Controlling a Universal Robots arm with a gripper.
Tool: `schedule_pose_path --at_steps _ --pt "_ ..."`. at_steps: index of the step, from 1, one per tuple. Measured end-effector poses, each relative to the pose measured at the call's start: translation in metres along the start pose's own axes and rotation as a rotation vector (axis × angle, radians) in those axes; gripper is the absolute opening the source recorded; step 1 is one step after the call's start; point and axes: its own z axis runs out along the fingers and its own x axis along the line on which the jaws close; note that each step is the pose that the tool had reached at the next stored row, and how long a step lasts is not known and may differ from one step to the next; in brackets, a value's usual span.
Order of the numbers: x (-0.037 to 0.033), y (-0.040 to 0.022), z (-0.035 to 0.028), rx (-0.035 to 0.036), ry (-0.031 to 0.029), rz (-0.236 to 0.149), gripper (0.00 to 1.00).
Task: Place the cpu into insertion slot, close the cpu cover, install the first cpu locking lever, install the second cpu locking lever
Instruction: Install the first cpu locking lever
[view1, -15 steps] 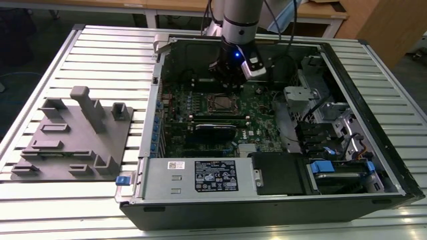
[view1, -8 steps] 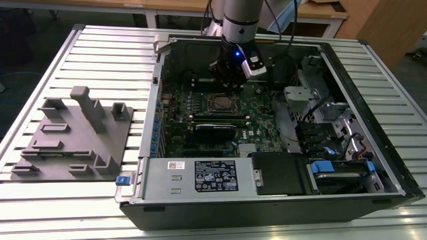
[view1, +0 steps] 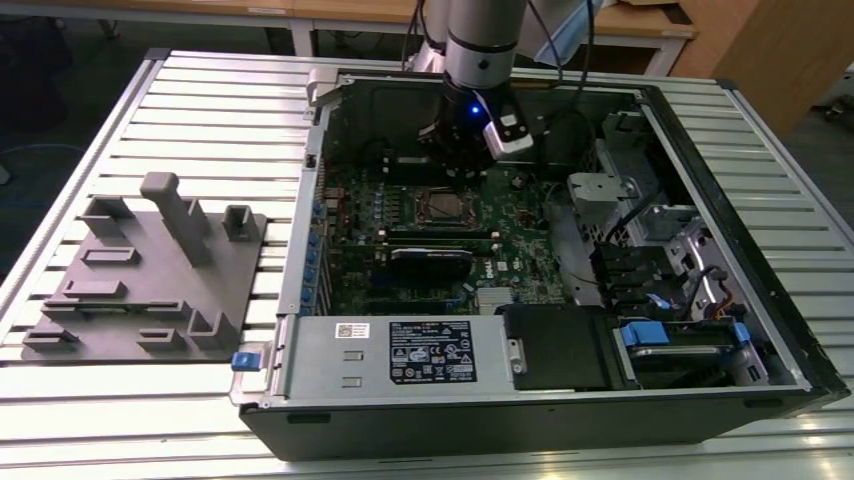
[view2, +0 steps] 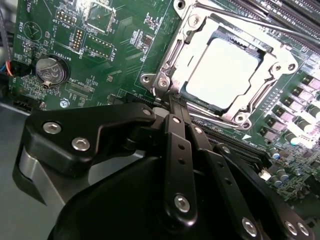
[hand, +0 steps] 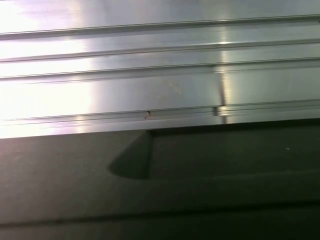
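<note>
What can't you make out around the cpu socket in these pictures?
Second wrist view: the gripper hides one corner of the cpu cover, so contact is unclear.
Exterior view: the cpu is too small to tell whether it is locked down.
Second wrist view: the picture's edge cuts off the motherboard.

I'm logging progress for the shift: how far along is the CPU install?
Done: the square silver-grey cpu sits in its socket, and the thin silver metal cpu cover frame lies down around it. In hand: the black gripper, jaws together, is at the socket's corner. Left: the thin wire locking levers; whether either is latched I cannot tell.
</note>
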Motion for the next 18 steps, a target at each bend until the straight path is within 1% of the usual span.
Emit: schedule_pose_path --at_steps 5,9,11,13,15,18 --pt "-0.0002 0.0 0.0016 0.0034 -0.0002 0.0 0.11" --pt "-0.0002 0.0001 0.0015 0.0034 -0.0004 0.0 0.11" --pt "-0.0003 0.0002 -0.0001 0.0026 -0.0012 0.0 0.11" --pt "-0.0003 0.0 -0.0028 0.0034 -0.0004 0.0 0.11" --pt "-0.0003 0.0 -0.0029 0.0036 -0.0006 0.0 0.11" --pt "-0.0003 0.0 -0.0026 0.0092 -0.0009 0.0 0.11"
